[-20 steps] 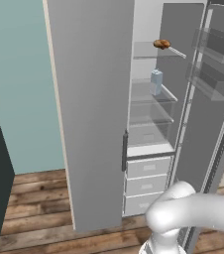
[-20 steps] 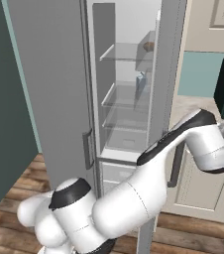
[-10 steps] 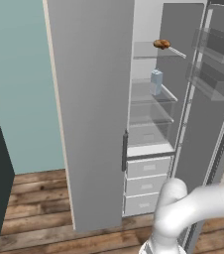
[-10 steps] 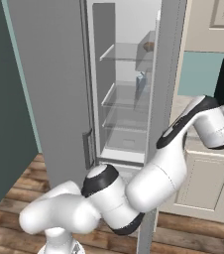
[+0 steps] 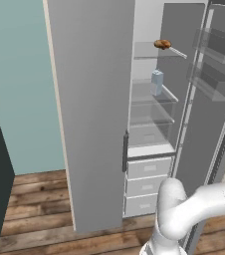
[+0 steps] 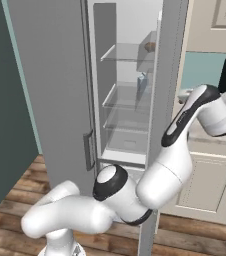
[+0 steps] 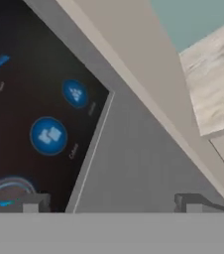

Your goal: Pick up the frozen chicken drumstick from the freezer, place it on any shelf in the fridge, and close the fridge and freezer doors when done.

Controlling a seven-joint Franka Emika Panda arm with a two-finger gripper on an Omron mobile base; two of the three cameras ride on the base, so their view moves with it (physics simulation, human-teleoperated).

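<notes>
The drumstick (image 5: 162, 44) lies on the top glass shelf (image 5: 152, 51) of the fridge (image 5: 152, 124), near the shelf's back right corner; from the right it peeks out (image 6: 149, 46) past the door edge. A pale blue carton (image 5: 157, 82) stands on the shelf below. The freezer door (image 5: 92, 109) is shut, the fridge door (image 5: 211, 109) swung wide. The arm (image 6: 185, 135) bends round to that door's outer face. The end effector (image 7: 111, 202) is released, its fingertips (image 7: 33, 202) spread wide, right up against the dark panel (image 7: 29, 114) with blue round icons and the grey door face beside it.
</notes>
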